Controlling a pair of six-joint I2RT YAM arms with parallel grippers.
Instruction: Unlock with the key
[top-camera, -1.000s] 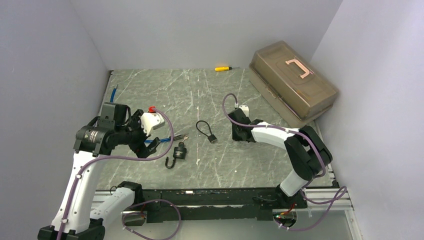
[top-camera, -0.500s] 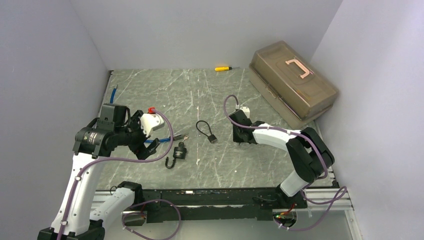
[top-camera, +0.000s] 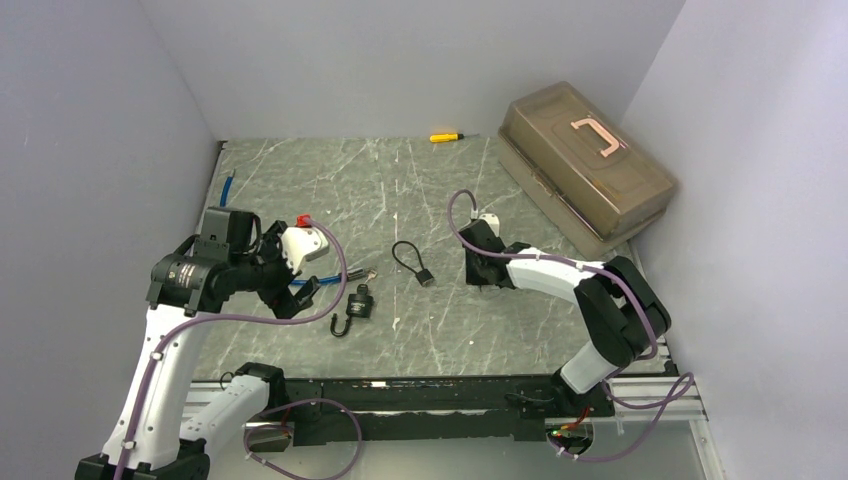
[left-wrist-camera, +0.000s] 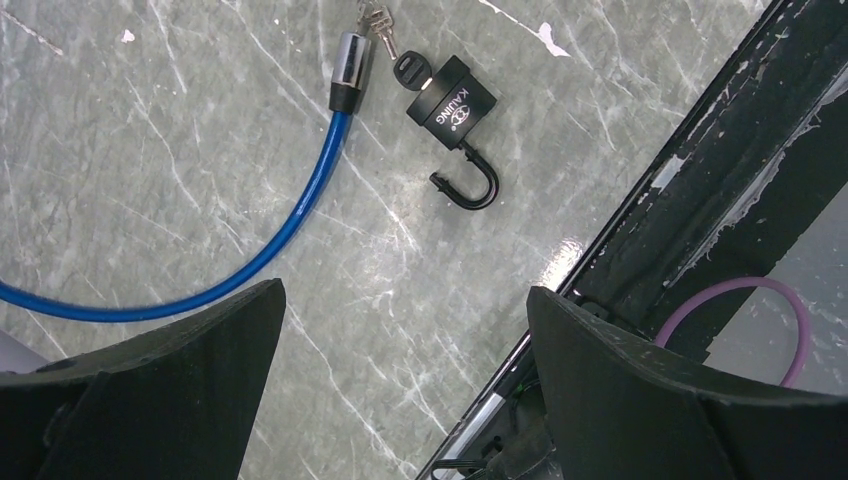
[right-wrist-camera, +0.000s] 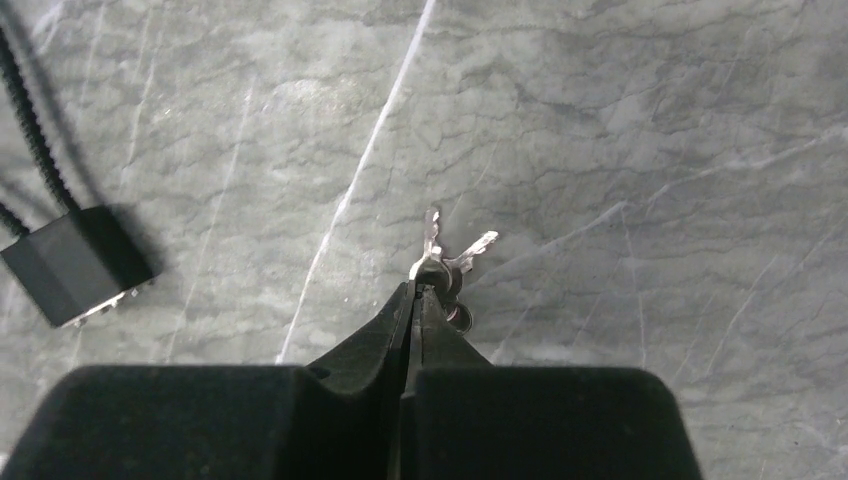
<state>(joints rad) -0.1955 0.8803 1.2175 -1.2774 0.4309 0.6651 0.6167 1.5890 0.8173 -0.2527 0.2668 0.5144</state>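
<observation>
Right wrist view: the bunch of keys (right-wrist-camera: 447, 258) sits right of the small black cable lock (right-wrist-camera: 78, 266), near it but apart. Its heads are pinched at the tips of the right gripper (right-wrist-camera: 418, 295), whose fingers are pressed together on them. Two blades fan out past the tips over the table (right-wrist-camera: 650, 120). Left of the cable lock lies a black padlock (left-wrist-camera: 452, 102), shackle swung open, a key (left-wrist-camera: 410, 68) in its body and a blue cable (left-wrist-camera: 300, 215) beside it. Farther left of the cable lock hangs the left gripper (left-wrist-camera: 400, 335), fingers spread wide around nothing.
</observation>
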